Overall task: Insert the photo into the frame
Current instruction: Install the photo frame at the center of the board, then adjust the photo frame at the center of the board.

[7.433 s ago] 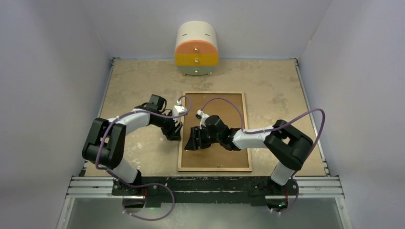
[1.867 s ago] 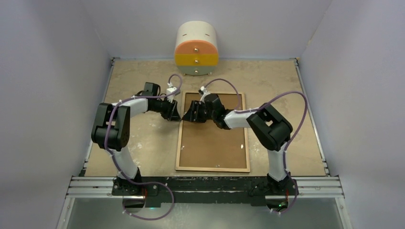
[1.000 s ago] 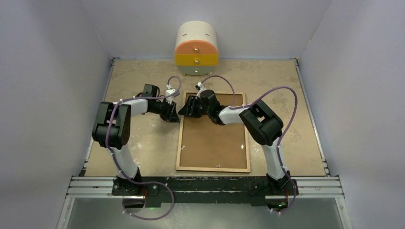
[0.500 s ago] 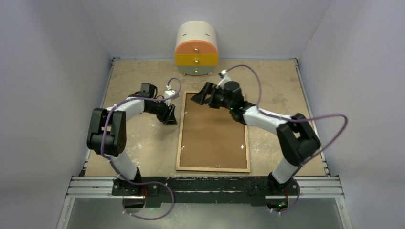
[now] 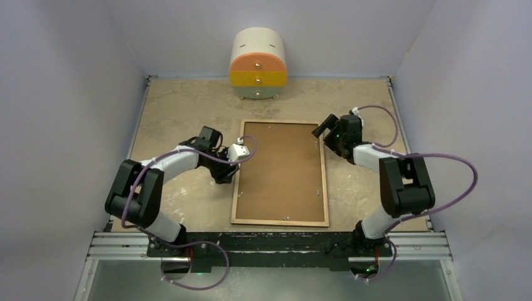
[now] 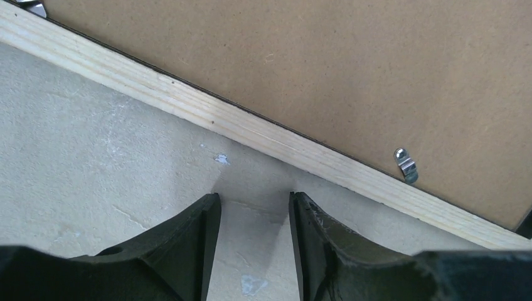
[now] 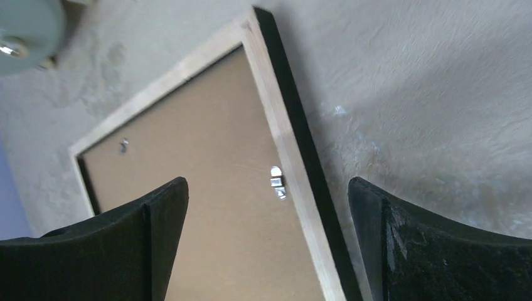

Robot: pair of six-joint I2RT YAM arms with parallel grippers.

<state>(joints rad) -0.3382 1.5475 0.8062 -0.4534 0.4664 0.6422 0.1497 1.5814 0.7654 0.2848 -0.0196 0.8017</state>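
The frame (image 5: 280, 221) lies back-up on the table, light wood rim around the brown backing board (image 5: 282, 169). The photo is hidden or out of view. My left gripper (image 5: 228, 175) is open and empty, low over the table just left of the frame's left edge. In the left wrist view its jaws (image 6: 254, 197) stand a little apart, just short of the wood rim (image 6: 251, 128). My right gripper (image 5: 325, 128) is open wide and empty above the frame's far right corner. In the right wrist view (image 7: 266, 185) it straddles the right rim (image 7: 276, 125).
A round cabinet (image 5: 258, 64) with orange and yellow drawers stands at the back, just beyond the frame. Small metal clips (image 6: 406, 165) (image 7: 276, 182) sit along the inside of the rim on the backing board (image 7: 207, 144). Walls close in the table on three sides.
My right gripper has swung from the frame's far left corner across to its far right corner. My left gripper has moved nearer along the frame's left edge. The frame has stayed put.
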